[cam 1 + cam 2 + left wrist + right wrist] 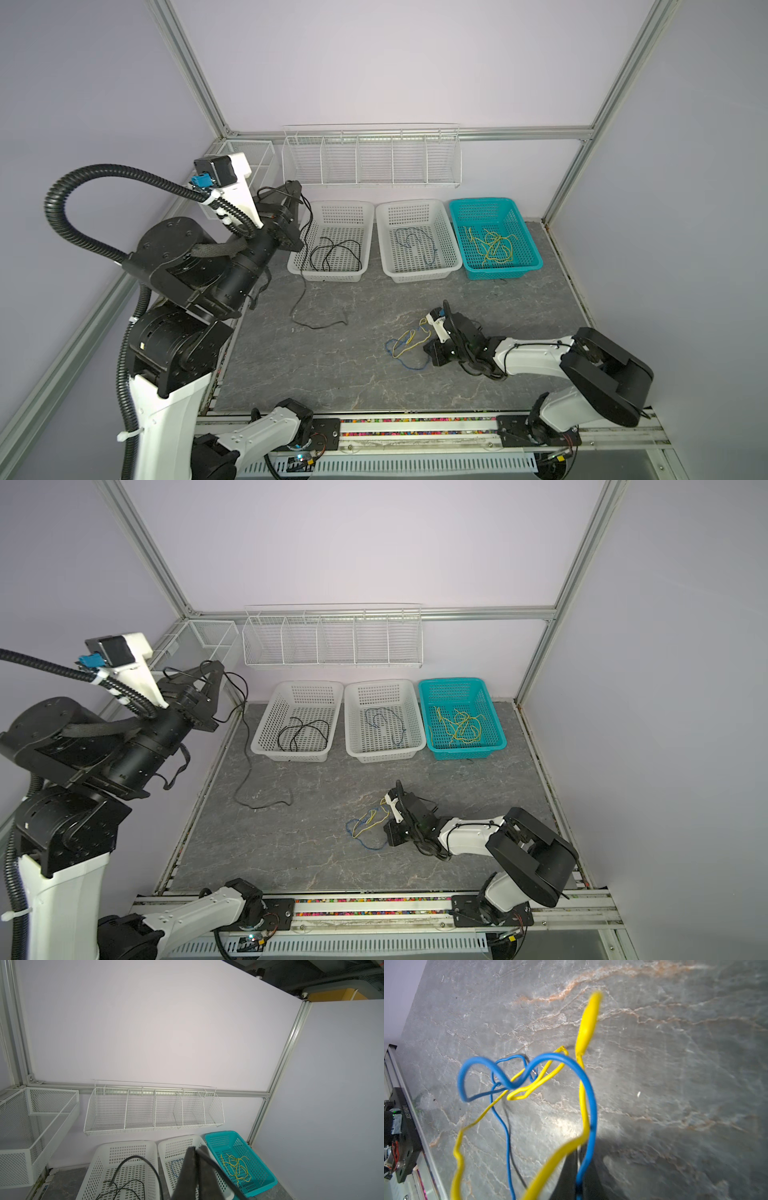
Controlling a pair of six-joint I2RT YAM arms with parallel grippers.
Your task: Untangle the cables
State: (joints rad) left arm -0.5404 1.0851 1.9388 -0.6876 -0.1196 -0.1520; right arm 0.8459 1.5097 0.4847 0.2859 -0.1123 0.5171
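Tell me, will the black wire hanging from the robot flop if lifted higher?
Probably floppy: the black wire droops from the left gripper and trails in curves on the table. Likely light, since it is string-thin.

— Where do the baskets stand?

— In a row at the back of the table (353,382): left basket (328,274), middle basket (422,274), right basket (503,271), side by side, each with cables (336,255) inside. The wire rack (372,160) hangs on the wall behind and above them.

— And on the table itself?

— A long cable (320,326) lies before the left basket's left corner and runs up beside that basket to the left gripper (297,187). A tangle (409,345) lies nearer the front, before the middle basket, touching the right gripper (429,332) on its right.
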